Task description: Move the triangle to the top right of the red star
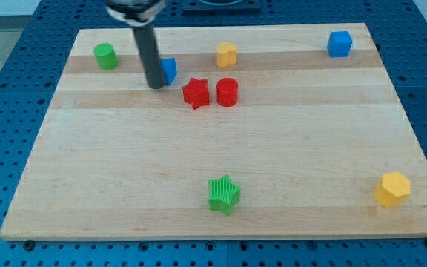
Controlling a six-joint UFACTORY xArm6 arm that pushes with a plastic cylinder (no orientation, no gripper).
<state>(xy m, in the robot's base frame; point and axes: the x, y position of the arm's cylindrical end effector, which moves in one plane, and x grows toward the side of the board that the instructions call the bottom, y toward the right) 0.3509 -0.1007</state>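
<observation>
The blue triangle (169,70) lies near the view's top, left of centre, partly hidden by my rod. My tip (155,85) rests against the triangle's left side. The red star (196,93) lies just right of and below the triangle. A red cylinder (227,92) stands beside the star on its right, almost touching it.
A green cylinder (106,56) stands at the top left. A yellow block (227,54) sits at the top middle and a blue cube (339,44) at the top right. A green star (223,194) lies at the bottom middle, a yellow hexagon (392,188) at the bottom right.
</observation>
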